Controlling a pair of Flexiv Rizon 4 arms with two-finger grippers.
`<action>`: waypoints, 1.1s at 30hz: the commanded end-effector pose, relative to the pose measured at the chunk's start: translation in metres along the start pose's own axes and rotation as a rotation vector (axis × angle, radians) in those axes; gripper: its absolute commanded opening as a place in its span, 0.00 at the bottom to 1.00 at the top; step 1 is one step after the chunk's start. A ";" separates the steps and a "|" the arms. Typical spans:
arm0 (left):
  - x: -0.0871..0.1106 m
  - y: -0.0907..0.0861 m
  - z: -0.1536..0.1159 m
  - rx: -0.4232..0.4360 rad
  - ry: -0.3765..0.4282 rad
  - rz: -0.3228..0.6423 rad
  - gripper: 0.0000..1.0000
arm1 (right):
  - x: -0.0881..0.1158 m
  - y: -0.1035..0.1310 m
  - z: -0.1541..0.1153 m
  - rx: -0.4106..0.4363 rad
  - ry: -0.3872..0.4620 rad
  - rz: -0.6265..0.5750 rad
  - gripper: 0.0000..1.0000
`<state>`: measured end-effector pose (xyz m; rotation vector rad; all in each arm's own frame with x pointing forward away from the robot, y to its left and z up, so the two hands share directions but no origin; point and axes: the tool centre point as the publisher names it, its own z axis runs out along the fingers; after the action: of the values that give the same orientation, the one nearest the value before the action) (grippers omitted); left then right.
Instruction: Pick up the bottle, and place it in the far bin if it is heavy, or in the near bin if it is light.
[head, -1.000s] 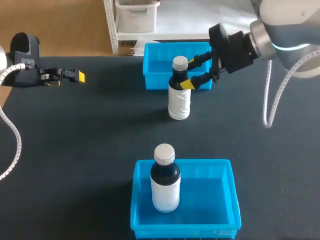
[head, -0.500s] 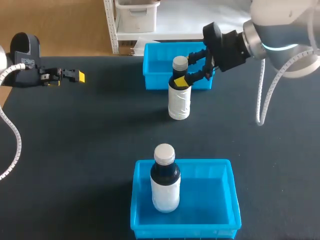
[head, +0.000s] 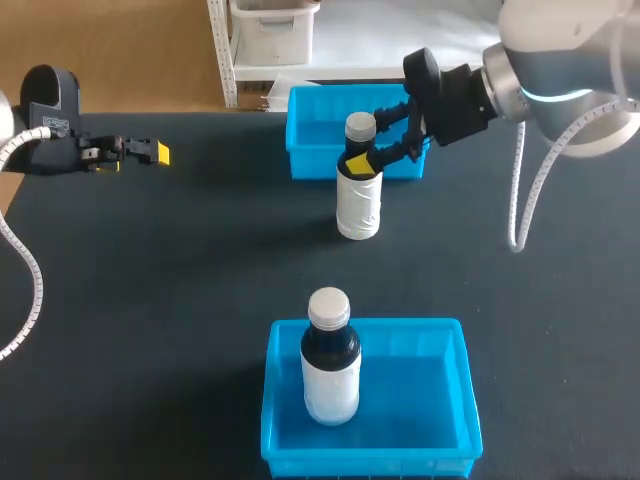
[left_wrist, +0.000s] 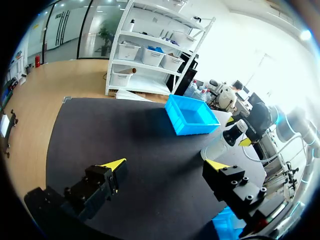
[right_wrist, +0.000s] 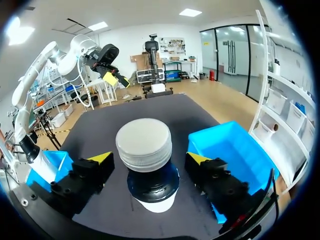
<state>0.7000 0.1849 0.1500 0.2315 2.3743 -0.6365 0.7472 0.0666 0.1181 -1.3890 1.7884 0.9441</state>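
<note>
The bottle (head: 358, 205) hides the right hand's (head: 365, 143) far fingertip and part of the far bin's (head: 312, 165) front wall.

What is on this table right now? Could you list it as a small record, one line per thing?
bottle: upright on the table, just in front of the far bin
right tool: open, one finger on each side of the bottle's neck, not gripping
left tool: open, holding nothing, at the table's left side
far bin: nothing seen inside
near bin: holds a second bottle, upright
</note>
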 end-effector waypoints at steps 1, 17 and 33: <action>0.000 0.000 0.000 0.000 0.000 0.000 1.00 | 0.001 0.002 -0.002 -0.002 -0.002 0.000 0.87; 0.000 0.000 0.000 0.000 0.000 0.000 1.00 | 0.001 0.001 -0.002 -0.008 -0.007 -0.002 0.49; 0.000 0.000 0.000 0.000 0.000 0.000 1.00 | 0.005 -0.011 -0.031 0.101 -0.013 0.035 0.00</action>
<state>0.7000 0.1850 0.1500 0.2314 2.3744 -0.6364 0.7651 0.0433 0.1226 -1.3070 1.8249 0.8879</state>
